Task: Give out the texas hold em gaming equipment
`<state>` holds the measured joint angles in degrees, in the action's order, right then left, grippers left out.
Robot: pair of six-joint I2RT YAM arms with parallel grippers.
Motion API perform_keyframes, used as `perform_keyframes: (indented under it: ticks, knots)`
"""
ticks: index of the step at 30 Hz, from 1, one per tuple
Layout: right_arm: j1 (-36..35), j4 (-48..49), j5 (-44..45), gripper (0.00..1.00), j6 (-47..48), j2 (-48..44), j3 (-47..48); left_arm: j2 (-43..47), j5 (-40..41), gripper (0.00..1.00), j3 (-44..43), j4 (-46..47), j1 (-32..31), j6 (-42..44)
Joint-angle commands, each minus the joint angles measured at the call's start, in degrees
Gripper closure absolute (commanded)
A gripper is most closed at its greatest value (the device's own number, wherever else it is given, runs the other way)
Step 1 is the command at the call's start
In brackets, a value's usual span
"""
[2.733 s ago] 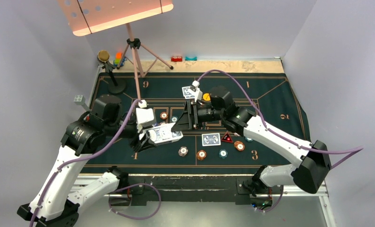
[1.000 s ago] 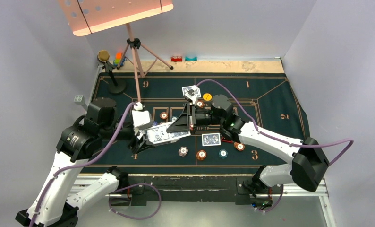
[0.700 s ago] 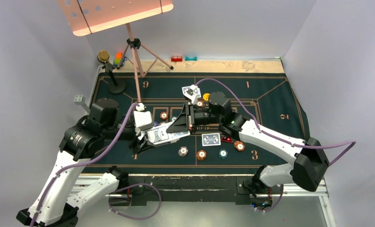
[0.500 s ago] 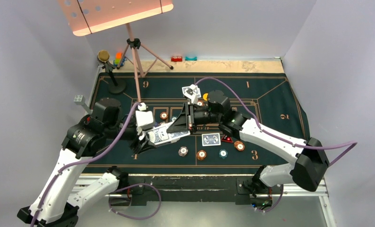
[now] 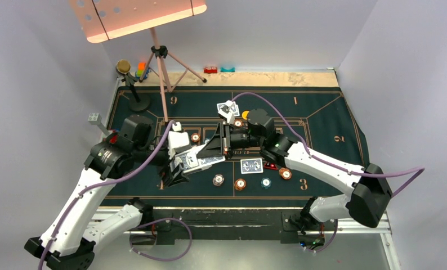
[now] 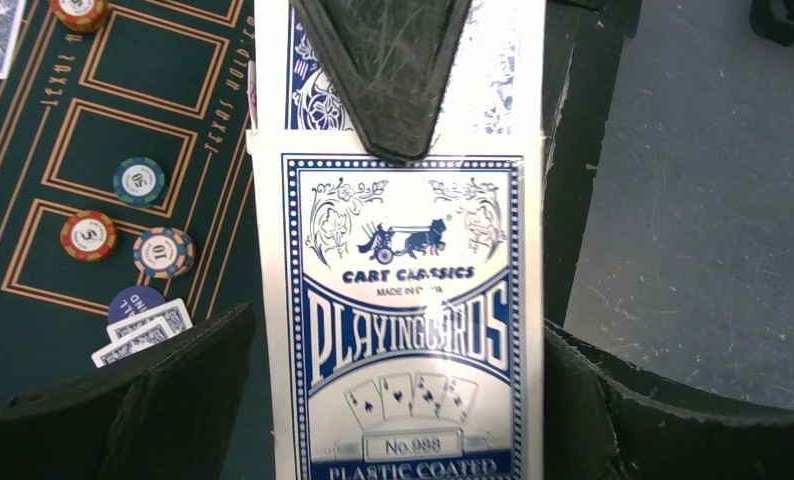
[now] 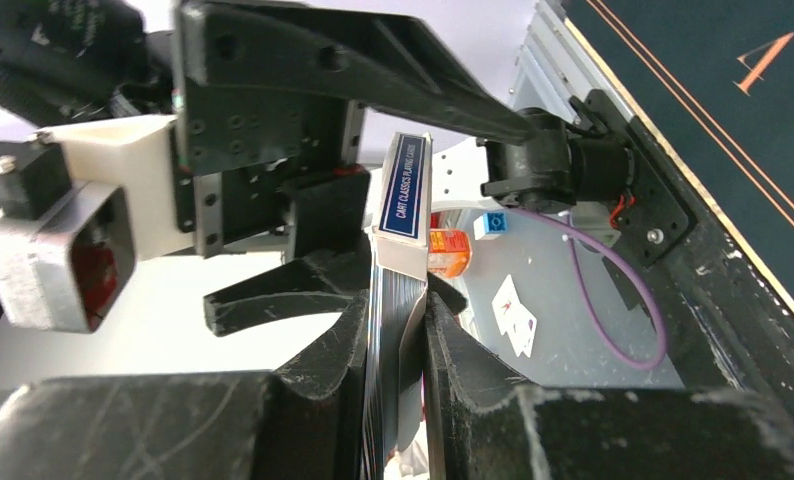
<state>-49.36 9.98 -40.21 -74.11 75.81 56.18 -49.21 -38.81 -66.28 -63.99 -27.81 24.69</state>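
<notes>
A blue-and-white playing-card box (image 5: pixel 196 162) hangs above the dark green mat (image 5: pixel 322 124), left of centre. My right gripper (image 5: pixel 213 152) is shut on the deck of cards (image 7: pixel 393 340) that sticks out of the box's end (image 7: pixel 403 190). My left gripper (image 6: pixel 398 350) is open, a finger (image 6: pixel 173 390) on each side of the box (image 6: pixel 403 300) and clear of it. Two cards lie face down beside the red triangular marker (image 5: pixel 271 165). Chips (image 5: pixel 240 184) lie along the near row. More chips (image 6: pixel 138 180) and a blue disc (image 6: pixel 135 303) lie further back.
A tripod with a pink board (image 5: pixel 137 17) and a small stand (image 5: pixel 132 84) rise at the back left, with stacked toy blocks (image 5: pixel 139 70) behind them. Two cards (image 5: pixel 226 108) and a yellow disc (image 5: pixel 245 115) lie at the mat's far centre.
My left gripper has opened and let go of the card box, and its arm has shifted a little to the right. The right gripper keeps its hold.
</notes>
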Motion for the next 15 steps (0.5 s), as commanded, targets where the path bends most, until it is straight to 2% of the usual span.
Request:
perform_keyframes:
  ticks: [1, 6, 10, 15]
  knots:
    - [-0.46, 9.08, -1.8, 1.0, -2.86, -0.49, -0.59, -0.21, -2.2, 0.0, 0.8, 0.93, 0.07, 0.66]
    - [-0.54, 9.04, -1.63, 1.0, -2.65, -0.14, -0.66, 0.03, -2.71, 0.0, 0.14, 0.25, 0.05, 2.18]
    - [-0.57, 2.18, -1.21, 1.0, 1.44, 0.44, 1.75, -0.46, -3.81, 0.03, -1.97, -1.55, -0.06, 3.97]
    - [-0.65, -1.11, -0.85, 1.0, 3.26, 0.86, 3.33, -0.09, -3.39, 0.0, -2.68, -1.65, -0.35, 4.6]
